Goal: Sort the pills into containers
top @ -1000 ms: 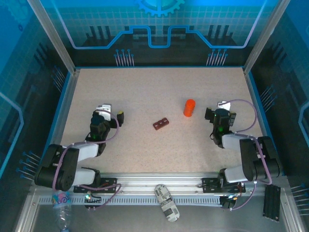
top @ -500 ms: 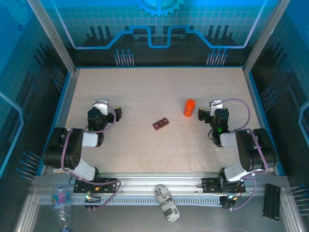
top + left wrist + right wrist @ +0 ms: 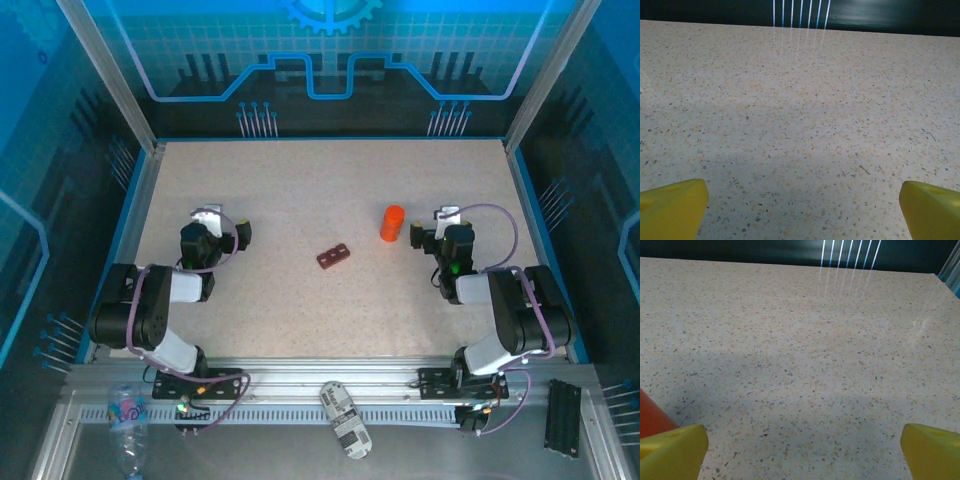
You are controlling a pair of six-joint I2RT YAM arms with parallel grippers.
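Nearest, off the table's front edge, lie one clear plastic bottle (image 3: 125, 420), one grey-and-white labelled cylinder (image 3: 345, 418) on its side, and one black ribbed block (image 3: 562, 418). Two black-and-white arms rise from the aluminium rail there.

The left gripper (image 3: 226, 222) hangs low over the left side of the speckled beige table (image 3: 300, 170). Its two yellow fingertips (image 3: 672, 207) sit at opposite lower corners of the left wrist view, spread wide with only bare tabletop between them. The right gripper (image 3: 432, 226) hangs low on the right side. Its two yellow tips (image 3: 932, 450) are just as far apart and hold nothing.

Between the two arms, near the table's middle, lies one dark red-brown rectangular box (image 3: 333, 256), set at a slant, with two wells side by side. Their contents are too small to make out. One bright orange cylindrical bottle (image 3: 391, 222) stands upright a little beyond and to the right of the box, just beside the right gripper, and its side edges into the right wrist view.

On the back wall are printed two clusters of thin white lines (image 3: 256, 118).
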